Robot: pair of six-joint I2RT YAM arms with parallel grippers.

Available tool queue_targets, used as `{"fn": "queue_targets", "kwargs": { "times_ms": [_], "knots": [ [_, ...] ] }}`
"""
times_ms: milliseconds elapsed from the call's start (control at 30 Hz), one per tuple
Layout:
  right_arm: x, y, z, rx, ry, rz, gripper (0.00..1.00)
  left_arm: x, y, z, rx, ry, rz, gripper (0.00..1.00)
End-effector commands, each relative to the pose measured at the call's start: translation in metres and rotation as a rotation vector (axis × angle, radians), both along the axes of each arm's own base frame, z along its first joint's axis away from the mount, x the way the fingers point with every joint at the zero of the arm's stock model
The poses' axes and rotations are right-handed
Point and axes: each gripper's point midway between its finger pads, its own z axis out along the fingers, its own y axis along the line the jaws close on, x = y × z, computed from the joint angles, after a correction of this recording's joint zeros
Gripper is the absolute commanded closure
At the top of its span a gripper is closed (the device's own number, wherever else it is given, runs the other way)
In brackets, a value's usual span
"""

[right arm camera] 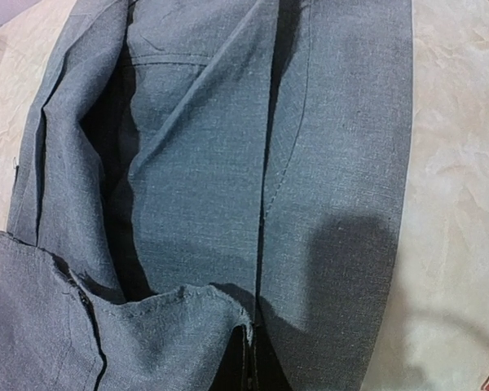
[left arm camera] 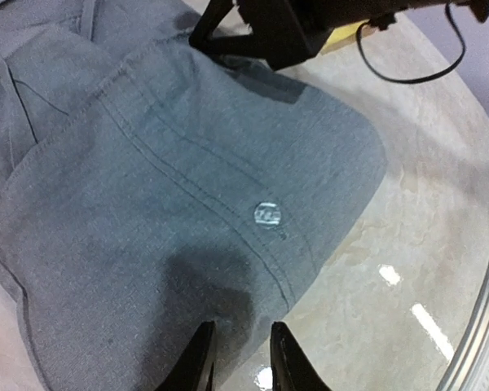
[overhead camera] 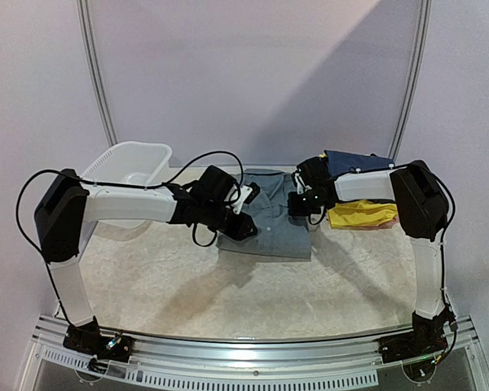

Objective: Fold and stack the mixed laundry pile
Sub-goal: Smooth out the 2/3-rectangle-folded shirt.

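Observation:
The grey shirt lies partly folded at the table's middle. My left gripper (left arm camera: 243, 358) hangs low over its near corner, beside a metal button (left arm camera: 267, 214). Its fingers stand a little apart; one finger (left arm camera: 197, 362) is over the cloth, the other over bare table. My right gripper (right arm camera: 248, 362) is shut on a raised hem (right arm camera: 179, 305) of the shirt, which drapes off its tips. In the top view both grippers, left (overhead camera: 243, 228) and right (overhead camera: 299, 204), meet over the shirt. A navy garment (overhead camera: 354, 161) and a yellow one (overhead camera: 363, 214) lie behind the right arm.
A white plastic basin (overhead camera: 130, 167) stands at the back left. The pale marbled table (overhead camera: 228, 285) runs to a curved metal rail at its near edge (overhead camera: 253, 338). The right arm's black wrist and cable (left arm camera: 285, 32) reach in over the shirt's far side.

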Motion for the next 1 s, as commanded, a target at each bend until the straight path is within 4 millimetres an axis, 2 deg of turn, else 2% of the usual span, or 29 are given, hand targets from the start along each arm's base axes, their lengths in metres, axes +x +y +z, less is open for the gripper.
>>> {"fn": "queue_targets", "kwargs": {
  "times_ms": [0, 133, 500, 600, 700, 767, 967],
  "knots": [
    [0.004, -0.002, -0.008, 0.0, 0.023, -0.014, 1.0, -0.007, 0.008, -0.044, 0.078, 0.053, -0.004, 0.78],
    [0.004, -0.002, -0.008, 0.004, 0.026, -0.015, 1.0, -0.005, 0.017, -0.069, 0.123, 0.056, 0.033, 0.8],
    [0.002, -0.003, -0.007, 0.002, 0.031, -0.014, 0.98, -0.024, 0.024, -0.099, 0.093, 0.124, 0.032, 0.82],
    [0.001, -0.003, -0.003, 0.004, 0.034, -0.011, 0.83, -0.026, 0.021, -0.103, 0.081, 0.135, 0.022, 0.82],
    [-0.002, -0.003, 0.008, 0.011, 0.025, -0.006, 0.68, -0.027, 0.016, -0.101, 0.067, 0.135, 0.008, 0.82],
    [-0.005, -0.004, 0.02, 0.015, 0.016, -0.001, 0.6, -0.027, 0.012, -0.097, 0.062, 0.129, 0.001, 0.83],
    [-0.012, -0.006, 0.073, 0.027, -0.031, 0.027, 0.47, -0.027, 0.006, -0.096, 0.069, 0.126, -0.004, 0.83]
  ]
}}
